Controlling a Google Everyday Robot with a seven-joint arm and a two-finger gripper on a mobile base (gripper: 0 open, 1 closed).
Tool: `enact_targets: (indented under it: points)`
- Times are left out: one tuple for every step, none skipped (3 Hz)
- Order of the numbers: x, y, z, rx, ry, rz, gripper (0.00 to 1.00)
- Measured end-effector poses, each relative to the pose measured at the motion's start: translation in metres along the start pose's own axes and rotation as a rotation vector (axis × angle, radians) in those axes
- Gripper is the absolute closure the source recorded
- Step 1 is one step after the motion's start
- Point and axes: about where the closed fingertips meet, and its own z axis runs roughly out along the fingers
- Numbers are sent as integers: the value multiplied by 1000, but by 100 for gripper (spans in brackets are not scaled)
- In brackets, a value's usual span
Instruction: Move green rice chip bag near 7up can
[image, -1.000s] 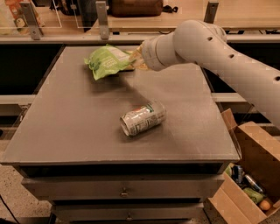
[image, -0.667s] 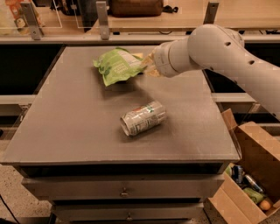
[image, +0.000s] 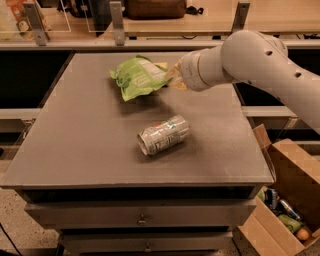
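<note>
Change: the bag (image: 139, 77) and the gripper (image: 172, 79) have shifted rightward over the far half of the table (image: 75, 140) since the earlier frames, and the arm (image: 250, 55) has swung with them.
Bag: crinkled light green with a pale label panel facing up. It is raised off the table, and its shadow lies on the top just under it.
Gripper: at the bag's 3 o'clock edge, clamped on that edge and largely hidden behind the wrist.
Can (image: 163, 134): lying on its side near the table's middle, one end facing 8 o'clock. The bag sits at its 11 o'clock, apart from it.
Arm: white, reaching in from 3 o'clock.
Table: grey top, with drawers under the front edge.
Box (image: 295, 185): open cardboard on the floor at the table's 4 o'clock, with small items inside.
</note>
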Motion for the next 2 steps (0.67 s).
enact_targets:
  points:
    - [-5, 11, -24, -23, 12, 6, 100]
    - [-9, 18, -50, -57, 30, -3, 100]
